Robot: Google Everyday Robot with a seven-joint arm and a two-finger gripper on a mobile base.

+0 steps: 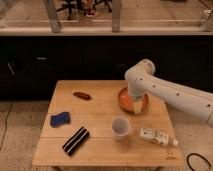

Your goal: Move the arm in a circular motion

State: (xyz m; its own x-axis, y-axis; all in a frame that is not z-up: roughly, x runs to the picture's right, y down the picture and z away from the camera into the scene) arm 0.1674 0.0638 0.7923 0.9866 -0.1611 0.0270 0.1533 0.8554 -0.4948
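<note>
Dark cabinets (60, 60) are running along the back wall, w/ a glass partition above them. The wooden desk (100, 112) is standing in front of them, on a tiled floor.

The arm (170, 95) is reaching in from the right edge of view. Its thick white segment is slanting up and left over the desk's right side to a rounded joint above the back-right corner. From there a short section is dropping straight down toward the desk.

An orange plate (122, 100) is sitting at the desk's back right, directly under that joint and partly covered by the arm.

A small bottle (156, 136) is lying on its side near the front-right corner, cap end pointing right. A pale cup (120, 128) is standing upright just left of the bottle and in front of the plate, apart from both.

A black bar w/ light stripes (75, 140) is lying diagonally at front left. A blue sponge (60, 119) is resting behind it, near the left edge. A small brown item (81, 95) is lying at back left, well apart from the plate.

The claw (136, 106), pale yellowish, is pointing down over the plate's front part. Can't tell whether it's touching the plate or hanging above it. Can't tell its state either, spread or pressed together.

A dark cable (200, 162) is curling on the floor at bottom right.
</note>
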